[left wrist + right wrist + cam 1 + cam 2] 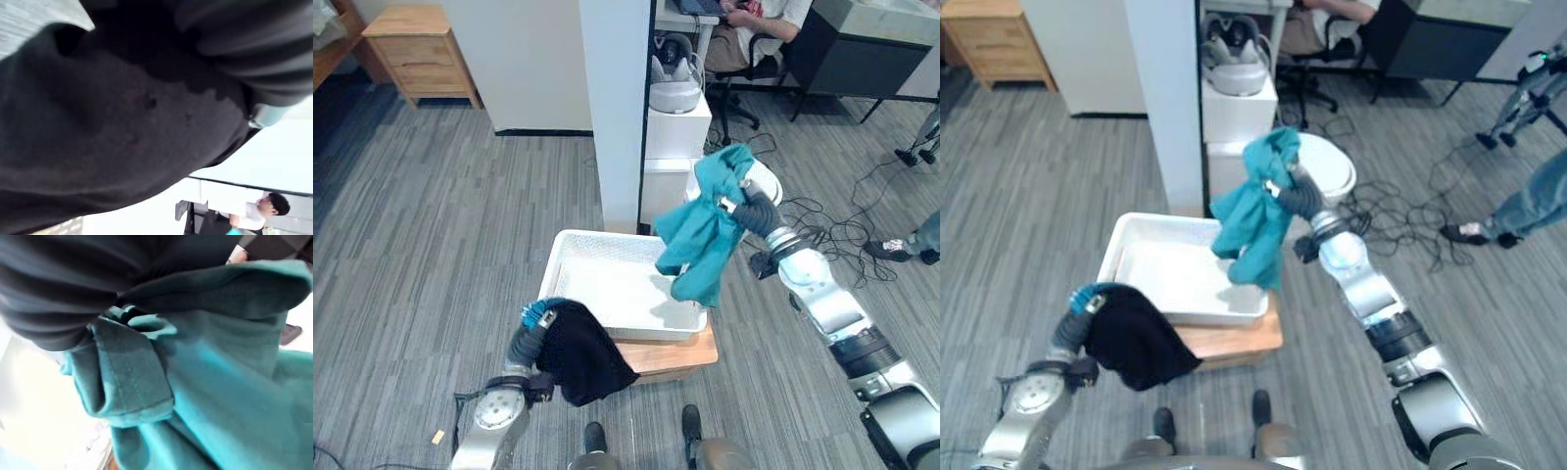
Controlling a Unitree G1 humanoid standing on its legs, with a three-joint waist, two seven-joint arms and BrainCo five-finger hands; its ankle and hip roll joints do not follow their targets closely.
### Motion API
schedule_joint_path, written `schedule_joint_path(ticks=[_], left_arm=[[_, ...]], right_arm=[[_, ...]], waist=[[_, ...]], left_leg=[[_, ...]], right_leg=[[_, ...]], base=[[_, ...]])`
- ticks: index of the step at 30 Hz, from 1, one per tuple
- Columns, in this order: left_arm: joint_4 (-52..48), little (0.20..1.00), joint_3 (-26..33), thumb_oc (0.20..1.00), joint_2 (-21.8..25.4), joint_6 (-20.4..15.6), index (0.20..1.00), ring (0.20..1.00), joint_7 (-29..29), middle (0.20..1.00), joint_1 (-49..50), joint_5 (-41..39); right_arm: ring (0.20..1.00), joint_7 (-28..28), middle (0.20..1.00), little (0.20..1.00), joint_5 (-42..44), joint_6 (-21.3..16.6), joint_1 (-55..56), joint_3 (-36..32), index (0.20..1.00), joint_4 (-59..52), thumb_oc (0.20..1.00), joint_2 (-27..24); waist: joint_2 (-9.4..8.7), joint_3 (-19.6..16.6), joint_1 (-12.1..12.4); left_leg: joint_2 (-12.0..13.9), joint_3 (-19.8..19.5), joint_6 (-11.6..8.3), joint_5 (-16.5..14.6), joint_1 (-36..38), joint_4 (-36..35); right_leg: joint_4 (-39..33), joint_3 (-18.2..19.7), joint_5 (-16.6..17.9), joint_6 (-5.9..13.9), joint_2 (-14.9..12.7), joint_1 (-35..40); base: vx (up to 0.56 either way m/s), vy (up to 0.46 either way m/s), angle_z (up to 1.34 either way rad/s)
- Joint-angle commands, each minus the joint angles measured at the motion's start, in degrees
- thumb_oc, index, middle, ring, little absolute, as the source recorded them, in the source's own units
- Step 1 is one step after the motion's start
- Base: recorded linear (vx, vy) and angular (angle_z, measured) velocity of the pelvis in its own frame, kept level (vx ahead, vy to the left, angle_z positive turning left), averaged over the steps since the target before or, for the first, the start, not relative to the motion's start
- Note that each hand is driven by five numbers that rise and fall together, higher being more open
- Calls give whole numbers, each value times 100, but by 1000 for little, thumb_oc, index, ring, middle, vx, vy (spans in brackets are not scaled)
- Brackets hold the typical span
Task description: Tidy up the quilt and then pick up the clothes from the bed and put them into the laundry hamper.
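A teal garment (703, 237) hangs bunched from my right hand (751, 210), which is shut on it. It dangles over the right rim of the white laundry hamper (570, 241), its lower end near the hamper's inside. In the right wrist view the teal cloth (220, 396) is gathered right at the hand's dark cover. My left hand (522, 345) is at the hamper's front left corner, shut on a black garment (579, 357) that droops from it below the rim. The black cloth (122, 137) lies close against the left wrist camera.
The hamper rests on a low wooden stool (675, 354). A white pillar (617, 108) and a white cabinet (677, 122) stand just behind it. Cables (832, 230) sprawl on the floor to the right. A person (759, 20) sits at the back; a wooden nightstand (421, 49) is far left.
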Motion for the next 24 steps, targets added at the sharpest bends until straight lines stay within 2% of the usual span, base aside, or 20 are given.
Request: schedule_joint_path(ticks=[1, 2, 3, 6, 10, 15, 19, 22, 23, 24], left_arm=[[-294, 200, 149, 200, 376, -630, 200, 200, 67, 200, -820, -183], [-367, 200, 156, 200, 385, -649, 200, 200, 58, 200, -870, -178], [-439, 200, 130, 200, 402, -666, 200, 200, 49, 200, -947, -155], [-806, 200, 78, 200, 553, -771, 200, 200, 37, 200, -1291, -1], [-1022, 200, 62, 200, 604, -878, 200, 200, 22, 200, -1457, -70], [-1023, 200, -53, 200, 705, -924, 200, 200, 36, 200, -1773, 76], [-1272, 200, -126, 200, 598, -845, 200, 200, -13, 200, -1785, 310], [-1219, 200, -90, 200, 539, -839, 200, 200, 13, 200, -1905, 544], [-1210, 200, -119, 200, 529, -842, 200, 200, 16, 200, -1914, 551], [-1136, 200, -156, 200, 477, -879, 200, 200, 119, 200, -2078, 756]], right_arm=[[200, 145, 200, 200, -348, -185, -306, 295, 200, 337, 200, 315], [561, 184, 561, 561, -433, -160, -296, 417, 561, 529, 561, 434], [1000, 218, 1000, 1000, -530, -126, -303, 530, 1000, 710, 1000, 525], [1000, 29, 1000, 1000, -1362, -90, -579, 888, 1000, 1273, 1000, 743], [1000, -89, 1000, 1000, -1481, -64, -612, 949, 1000, 1585, 1000, 948], [1000, -91, 1000, 1000, -1492, -103, -499, 970, 1000, 1512, 1000, 947], [1000, -166, 1000, 1000, -1710, -135, -62, 521, 1000, 813, 1000, 470], [1000, -115, 1000, 1000, -1750, -209, 556, -32, 1000, 2, 1000, 79], [1000, -88, 1000, 1000, -1754, -182, 616, -69, 1000, -71, 1000, 54], [1000, -28, 1000, 1000, -1744, -284, 1059, -352, 1000, -555, 1000, -100]], waist=[[217, -119, 91], [236, -111, 93], [258, -104, 107], [350, -74, 116], [407, -65, 79], [447, -80, -44], [429, -96, -218], [383, -117, -456], [391, -124, -427], [357, -136, -590]], left_leg=[[166, 119, -87, -646, 223, 17], [180, 111, -100, -637, 220, 17], [190, 101, -113, -625, 216, 17], [239, 90, -164, -592, 211, 17], [263, 125, -187, -578, 212, 17], [299, 258, -213, -586, 268, 17], [341, 333, -231, -603, 318, 17], [367, 454, -233, -637, 382, 17], [367, 463, -233, -640, 389, 17], [382, 551, -232, -663, 431, 17]], right_leg=[[31, -157, -1023, 154, -208, 190], [24, -170, -1031, 144, -200, 204], [24, -176, -1045, 138, -190, 207], [24, -188, -1088, 117, -169, 220], [24, -165, -1102, 118, -149, 202], [24, -75, -1074, 131, -129, 169], [24, -55, -1092, 133, -118, 180], [24, 38, -1071, 149, -96, 156], [24, 46, -1071, 151, -95, 158], [24, 110, -1040, 175, -94, 127]], base=[[-10, -97, 19], [0, -94, 15], [-1, -67, 4], [-7, -55, 3], [-4, -9, 0], [-1, -20, -12], [5, -12, -6], [12, 1, -6], [25, 1, -26], [16, 7, -36]])
